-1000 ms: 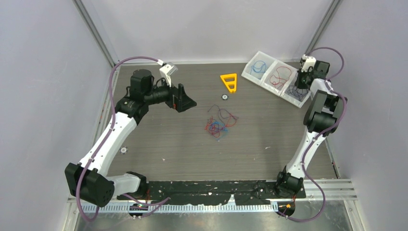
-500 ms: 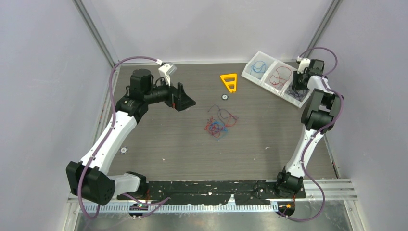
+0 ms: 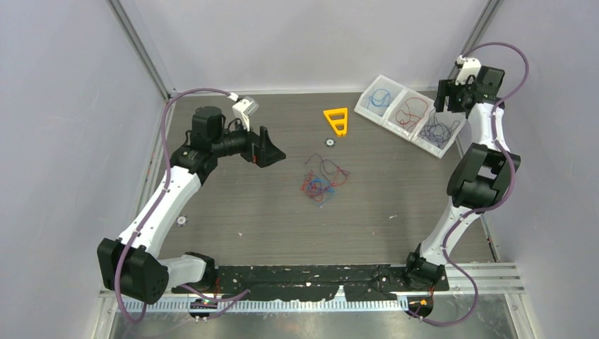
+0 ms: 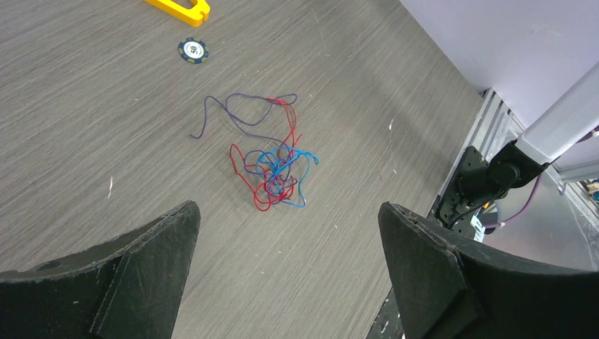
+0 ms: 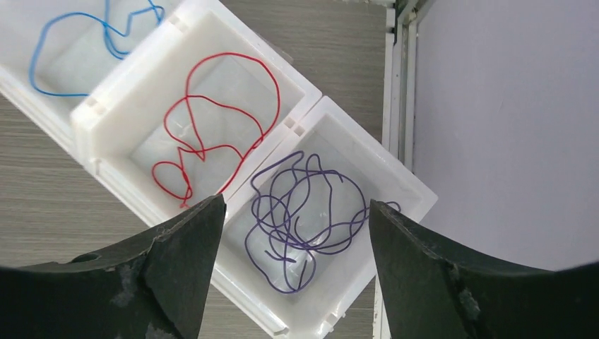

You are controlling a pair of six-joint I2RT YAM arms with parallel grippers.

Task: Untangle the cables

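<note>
Left fingers (image 3: 271,148): spread wide, empty, hovering left of centre and aimed at the cables (image 4: 272,173). These are a red, blue and purple clump lying on the table (image 3: 233,205) mid-field, touching nothing else.

Far right: the tray (image 5: 305,126) holds a blue cable (image 5: 85,42), a red cable (image 5: 212,127) and, in its rightmost compartment, a purple cable (image 5: 304,226).

Right fingers (image 3: 451,102): a second ago pressed together low over that compartment; now spread, empty, lifted above it.

Reading: purple strand released into its compartment. The clump is still knotted, so more strands remain to pull out.
</note>
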